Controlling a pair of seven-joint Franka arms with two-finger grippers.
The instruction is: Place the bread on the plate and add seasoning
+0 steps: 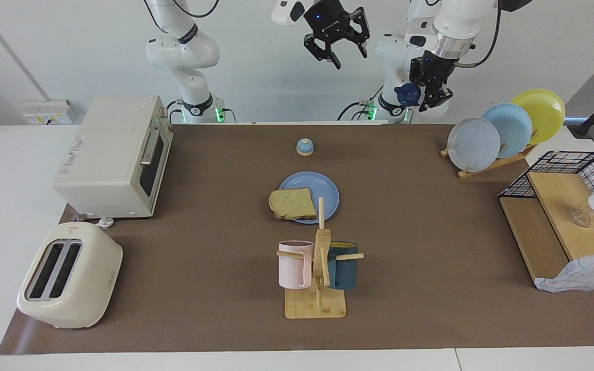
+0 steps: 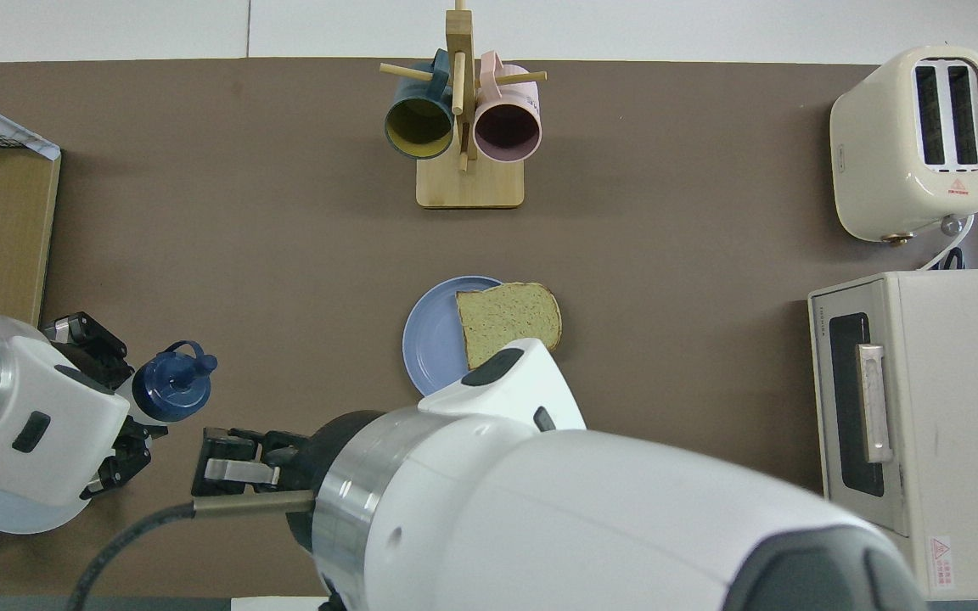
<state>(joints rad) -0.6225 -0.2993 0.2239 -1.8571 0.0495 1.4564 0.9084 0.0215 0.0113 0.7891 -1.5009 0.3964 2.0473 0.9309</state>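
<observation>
Two jaws aloft, left jaws [image 1: 429, 95] clamping the seasoning [image 1: 408, 94], right jaws [image 1: 349, 53] spread, holding nothing.

The bread [image 1: 292, 203] is pale yellow-green, speckled, with a brown crust, on a medium-blue plate [image 1: 325, 190]. The seasoning [image 2: 168, 394] is translucent white with a navy cap. The table [image 1: 431, 216] has a brown cover. The mugs are pink [image 1: 294, 264] and dark teal [image 1: 343, 265]. The toaster [image 1: 69, 275] and the oven [image 1: 111, 157] are cream. The bell [image 1: 304, 147] is blue-domed.

Bread [image 1: 292, 203] overhanging plate [image 1: 323, 186]; left gripper [image 1: 427, 95] holding seasoning [image 1: 408, 94] aloft.
</observation>
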